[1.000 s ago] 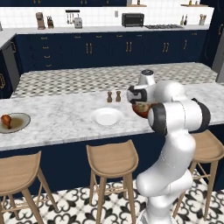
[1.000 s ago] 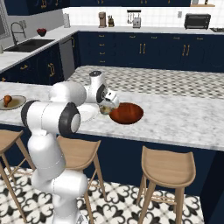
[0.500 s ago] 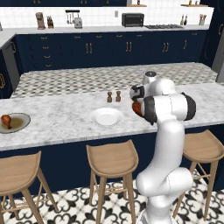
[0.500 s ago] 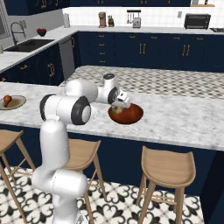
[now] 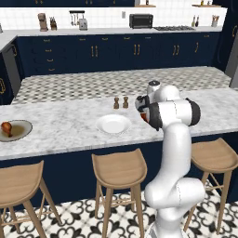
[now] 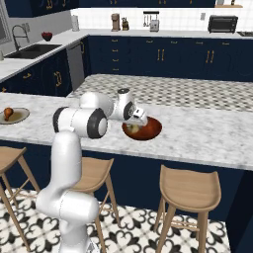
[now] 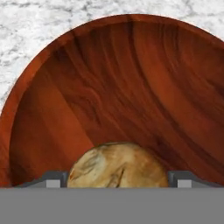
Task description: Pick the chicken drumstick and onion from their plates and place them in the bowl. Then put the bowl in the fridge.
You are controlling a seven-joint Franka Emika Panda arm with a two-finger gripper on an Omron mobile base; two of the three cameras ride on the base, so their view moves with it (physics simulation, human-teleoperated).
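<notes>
- The worktop (image 5: 69, 125) lies under the claw (image 7: 118, 180) and carries everything; the fridge is not something I can place from here.
- The bowl (image 7: 131, 87) sits right below the claw, its dark inside spreading ahead of the tips in the hand view.
- The grey-rimmed plate (image 5: 16, 132) is far off to the claw's left with the drumstick (image 5: 6, 126) on it; the white plate (image 5: 113, 123) is bare, nearer on that same side.
- The onion (image 7: 117, 166) sits between the tips, low in the bowl. The jaws stand wide; whether the pads touch it I cannot tell, so it looks released or about to be.
- Step in hand, as I judge it: dropping the onion. Do it well by lifting straight up, jaws wide, so no tip nudges the onion or drags the rim.
- Then the long reach left for the drumstick.
- The hand view gives the onion's place in the bowl; the left base view hides the bowl behind the arm but shows both plates. The right base view shows bowl (image 6: 148, 129) and claw (image 6: 134, 118) from the side.
</notes>
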